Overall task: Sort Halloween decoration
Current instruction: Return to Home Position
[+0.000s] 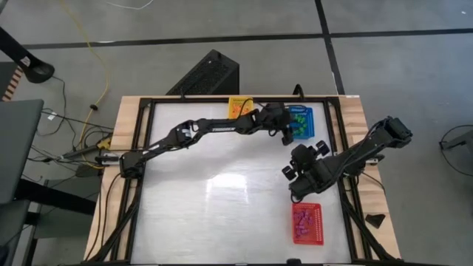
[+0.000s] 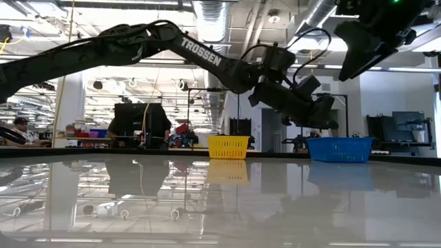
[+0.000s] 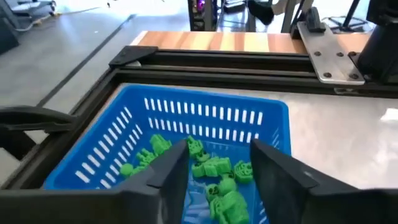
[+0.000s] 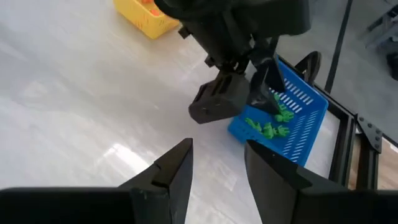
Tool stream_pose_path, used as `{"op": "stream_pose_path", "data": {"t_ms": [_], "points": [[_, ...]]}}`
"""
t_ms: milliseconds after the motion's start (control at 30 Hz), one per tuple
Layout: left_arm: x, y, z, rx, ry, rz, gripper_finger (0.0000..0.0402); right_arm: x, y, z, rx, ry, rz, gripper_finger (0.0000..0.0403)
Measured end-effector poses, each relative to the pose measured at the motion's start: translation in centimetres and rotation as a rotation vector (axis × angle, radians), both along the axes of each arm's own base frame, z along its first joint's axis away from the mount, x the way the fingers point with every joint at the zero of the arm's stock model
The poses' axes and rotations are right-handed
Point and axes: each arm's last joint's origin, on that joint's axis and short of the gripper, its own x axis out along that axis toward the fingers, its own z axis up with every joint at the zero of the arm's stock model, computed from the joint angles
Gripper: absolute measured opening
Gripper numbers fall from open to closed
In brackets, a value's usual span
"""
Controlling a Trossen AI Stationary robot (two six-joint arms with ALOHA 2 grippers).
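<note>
Several green trinkets (image 3: 217, 177) lie on the floor of the blue basket (image 3: 211, 102) at the table's far right. My left gripper (image 3: 217, 155) hangs just above that basket's near side (image 1: 287, 137), slanting down into it. It is open, with nothing between its fingers. Orange trinkets (image 1: 238, 108) sit in the yellow basket (image 1: 240, 106) to the left of the blue one. My right gripper (image 4: 217, 146) stands open and empty above the bare table (image 1: 294, 191), between the blue basket and the red basket (image 1: 308, 223).
The red basket at the near right holds purplish trinkets (image 1: 303, 220). A black frame rail (image 3: 249, 62) runs just behind the blue and yellow baskets. The white table top (image 1: 214, 192) stretches wide to the left and centre. My two arms stand close together near the blue basket.
</note>
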Motion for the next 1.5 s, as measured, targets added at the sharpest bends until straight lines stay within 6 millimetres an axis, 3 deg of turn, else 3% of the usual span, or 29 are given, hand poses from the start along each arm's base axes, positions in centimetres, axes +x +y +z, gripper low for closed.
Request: {"op": "stream_pose_path", "data": {"t_ms": [167,300,433,567,700,833,967,1100,1233,1333,1500], "points": [[-1.2,-0.1,2.8,0.024,0.129,0.001,0.0186,0.0,0.0,0.0,-0.002,0.003,0.003,0.0175],[-4.2,-0.3,6.0,0.062,0.417,0.018,0.0188,-0.2,0.3,0.0,-0.022,-0.018,0.013,0.0175],[-9.0,-0.8,9.6,0.102,0.755,0.057,0.0181,-0.3,0.4,0.2,-0.037,-0.044,0.016,0.0175],[-14.0,-1.5,13.6,0.007,0.961,0.106,0.0169,-0.5,-0.3,0.9,-0.051,-0.095,-0.003,0.0175],[-18.5,-2.7,17.4,-0.028,0.978,0.14,0.0149,-0.6,-2.0,2.2,-0.073,-0.134,-0.01,0.0175],[-24.2,-5.1,19.7,-0.012,0.846,0.165,0.0122,-0.6,-3.6,4.3,-0.002,-0.136,0.098,0.0175],[-30.3,-8.6,18.5,0.015,0.541,0.179,0.0096,-0.4,-4.0,6.9,0.04,-0.209,0.351,0.0175],[-35.5,-12.2,14.9,0.021,0.131,0.128,0.0077,-0.4,-3.8,8.5,-0.013,-0.338,0.519,0.0175],[-39.4,-14.2,10.7,0.008,-0.164,0.038,0.0063,-0.1,-3.5,6.4,-0.045,-0.448,0.8,0.0175],[-41.7,-14.8,8.3,-0.021,-0.251,0.027,0.0054,-0.1,-4.1,4.1,-0.059,-0.586,0.982,0.0175],[-44.5,-15.2,5.7,-0.026,-0.299,-0.004,0.004,-2.2,-6.3,0.7,-0.07,-0.732,0.932,0.0175]]}}
